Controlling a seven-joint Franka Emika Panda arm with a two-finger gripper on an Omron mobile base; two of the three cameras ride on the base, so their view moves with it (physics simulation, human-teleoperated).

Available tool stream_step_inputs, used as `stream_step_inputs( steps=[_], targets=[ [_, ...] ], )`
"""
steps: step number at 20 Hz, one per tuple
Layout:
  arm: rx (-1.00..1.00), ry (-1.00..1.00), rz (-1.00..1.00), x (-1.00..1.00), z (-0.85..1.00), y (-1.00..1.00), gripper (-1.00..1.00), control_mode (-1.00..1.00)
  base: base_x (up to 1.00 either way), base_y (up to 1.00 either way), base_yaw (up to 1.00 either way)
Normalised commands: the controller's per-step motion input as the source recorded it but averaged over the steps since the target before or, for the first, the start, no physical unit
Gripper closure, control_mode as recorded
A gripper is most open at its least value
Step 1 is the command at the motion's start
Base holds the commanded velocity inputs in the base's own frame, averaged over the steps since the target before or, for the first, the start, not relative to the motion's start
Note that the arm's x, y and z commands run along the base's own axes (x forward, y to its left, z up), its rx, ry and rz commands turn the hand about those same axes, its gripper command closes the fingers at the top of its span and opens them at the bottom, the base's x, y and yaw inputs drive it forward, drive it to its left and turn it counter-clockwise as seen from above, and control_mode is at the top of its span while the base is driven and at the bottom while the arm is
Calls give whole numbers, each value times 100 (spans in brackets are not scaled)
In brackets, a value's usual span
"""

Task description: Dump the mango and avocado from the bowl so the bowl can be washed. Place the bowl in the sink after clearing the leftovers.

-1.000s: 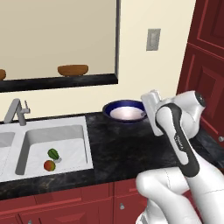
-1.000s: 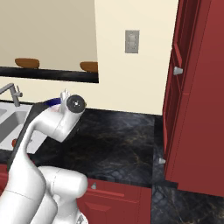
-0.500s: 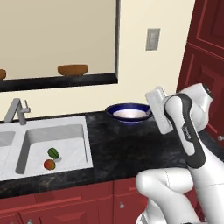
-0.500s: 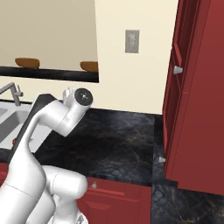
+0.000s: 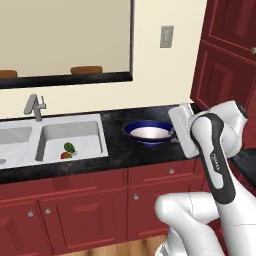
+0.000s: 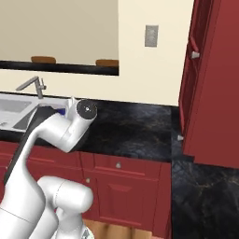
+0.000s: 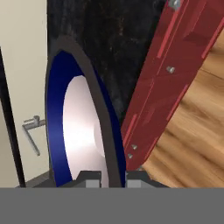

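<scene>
The mango [image 5: 65, 155] and avocado [image 5: 69, 147] lie together in the sink [image 5: 95, 131]. The bowl [image 5: 149, 132] is held empty above the black counter [image 5: 115, 155], right of the sink. The gripper [image 7: 113, 176] pinches the bowl's near rim.

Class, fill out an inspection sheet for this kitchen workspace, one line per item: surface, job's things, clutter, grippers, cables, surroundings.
Surface: black speckled counter over red cabinets.
Job's things: bowl held above the counter, empty inside; mango and avocado lie in the sink basin.
Clutter: nothing seen.
Grippers: gripper at the bowl's rim, a fingertip each side; the bowl is held.
Cables: nothing seen.
Surroundings: faucet, wall switch plate, tall red cabinet.
</scene>
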Motion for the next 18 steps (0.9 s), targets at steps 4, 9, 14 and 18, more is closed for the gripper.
stream_step_inputs(
  steps=[4, 9, 14, 18],
  targets=[
    [0, 0, 0, 0, 0, 0, 100, 100, -13, 98, 0],
    [0, 0, 0, 0, 0, 0, 100, 100, 0, 100, 0],
    [0, 0, 0, 0, 0, 0, 100, 100, 16, 100, 0],
    [0, 0, 0, 0, 0, 0, 100, 100, 35, 94, 0]
  ],
)
